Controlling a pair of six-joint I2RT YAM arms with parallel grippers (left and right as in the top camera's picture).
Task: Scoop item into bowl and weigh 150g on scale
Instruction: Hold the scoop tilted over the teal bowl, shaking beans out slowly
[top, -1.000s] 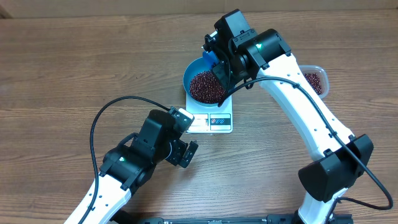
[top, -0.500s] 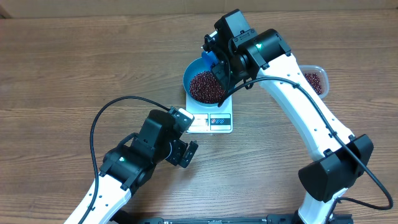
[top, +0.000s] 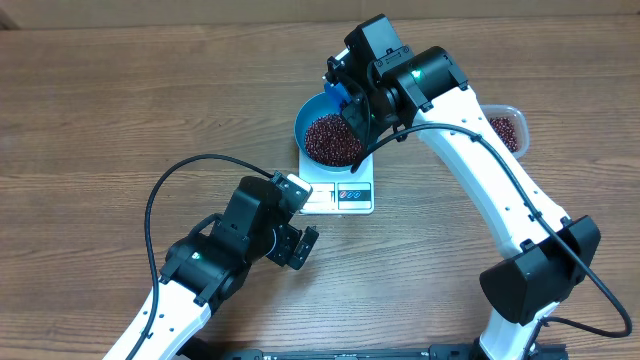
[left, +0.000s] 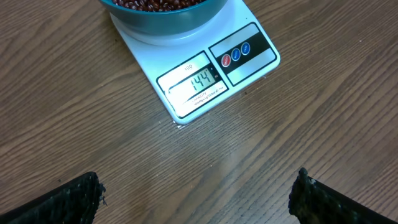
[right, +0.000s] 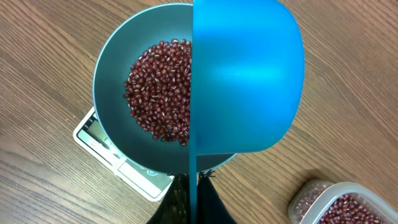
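Topping-up is the step in hand. Bowl sits on scale, and beans cover its floor in a loose heap. Display reads 144, just short of the target weight.

Right gripper is clenched on the handle of the scoop, holding it tipped above the bowl's right half. Only the scoop's outer shell shows, so whether any beans are left inside it cannot be told. Left gripper is spread wide and empty, hovering over the table near the scale's front edge, with its camera on the display.

Next move calls for a very small addition. Tub, near the bowl on its right, holds more beans. Take a light scoop and tilt it slowly, a few beans at a time. A full pour would likely overshoot.
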